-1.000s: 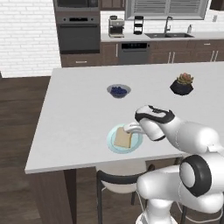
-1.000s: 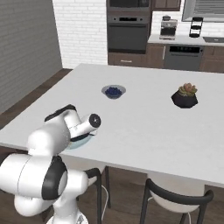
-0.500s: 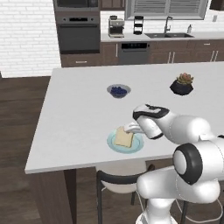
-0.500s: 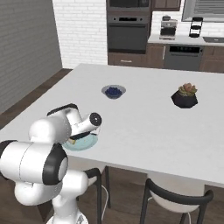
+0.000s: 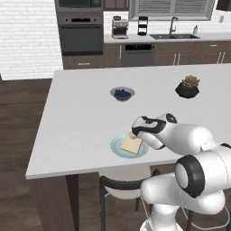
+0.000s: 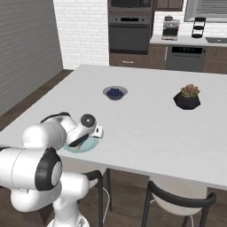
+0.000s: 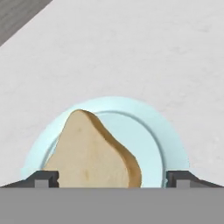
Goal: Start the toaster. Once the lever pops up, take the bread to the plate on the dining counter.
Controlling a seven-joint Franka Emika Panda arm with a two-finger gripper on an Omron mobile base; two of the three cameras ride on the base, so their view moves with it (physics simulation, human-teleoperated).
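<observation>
Clearly bread (image 7: pixel 94 153) lies tilted on plate (image 7: pixel 164 144); gripper (image 7: pixel 111 179) spread wide, grasping nothing. Slice looks light, stiff, crumbly; pinch across crust edges if regripping.

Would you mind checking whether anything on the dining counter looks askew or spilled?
Nothing stands out. The bread lies on the plate near the dining counter edge, between the open gripper fingertips; the bowl and potted plant sit upright.

This is a home kitchen, with a black oven (image 5: pixel 81 32) in a white brick wall (image 5: pixel 27 38), a sink (image 5: pixel 173 36), a coffee machine (image 5: pixel 120 27) and a big white worktop (image 5: pixel 85 122) with chairs (image 6: pixel 177 201).
</observation>
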